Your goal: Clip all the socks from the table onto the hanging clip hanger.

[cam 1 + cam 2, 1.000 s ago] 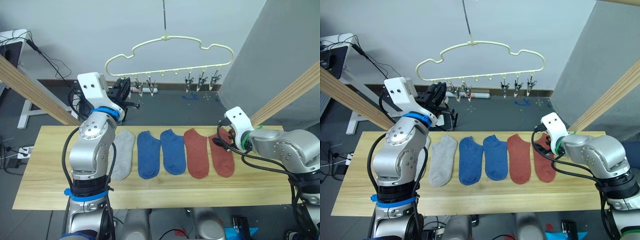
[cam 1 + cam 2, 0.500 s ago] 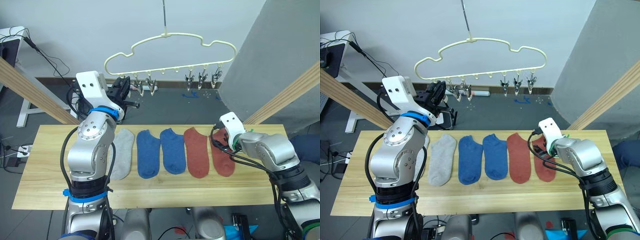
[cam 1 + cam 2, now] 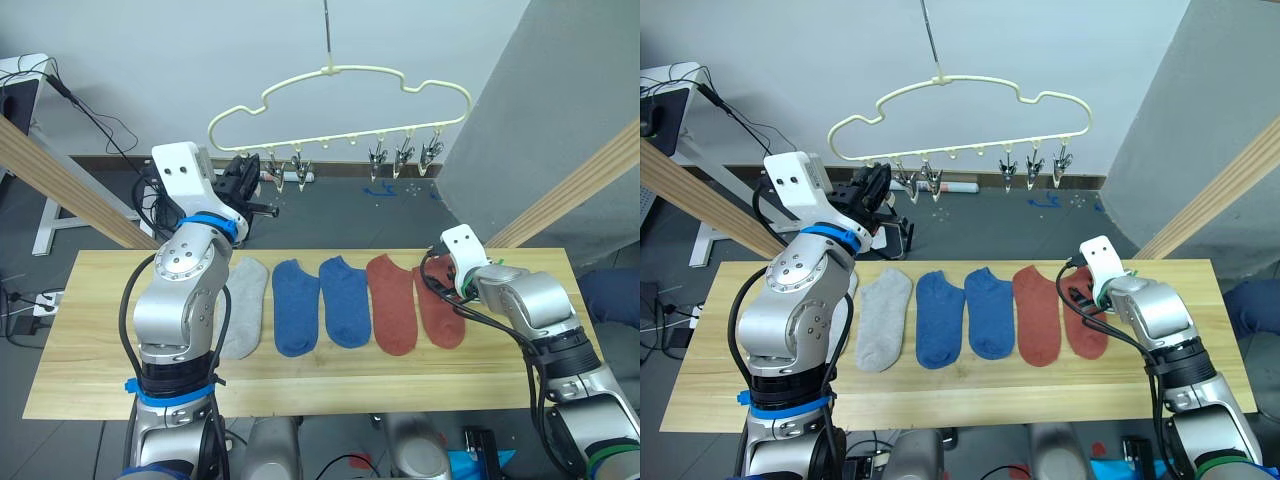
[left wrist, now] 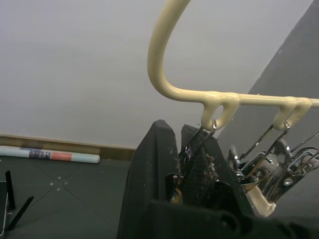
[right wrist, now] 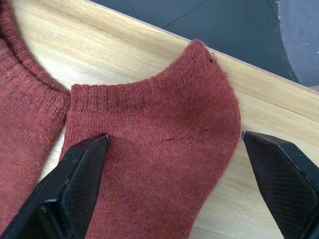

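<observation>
Rust sock (image 5: 164,149) between spread right gripper (image 5: 184,174)

Left tool (image 3: 243,178) at the clip hanger (image 3: 340,105) — hold on a clip seemingly hidden.

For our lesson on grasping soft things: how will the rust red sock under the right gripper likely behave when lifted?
The rust red sock lies flat and looks like thin knit, so it will probably droop from the right gripper and weigh little. Its ribbed texture suggests it should not slip.
</observation>
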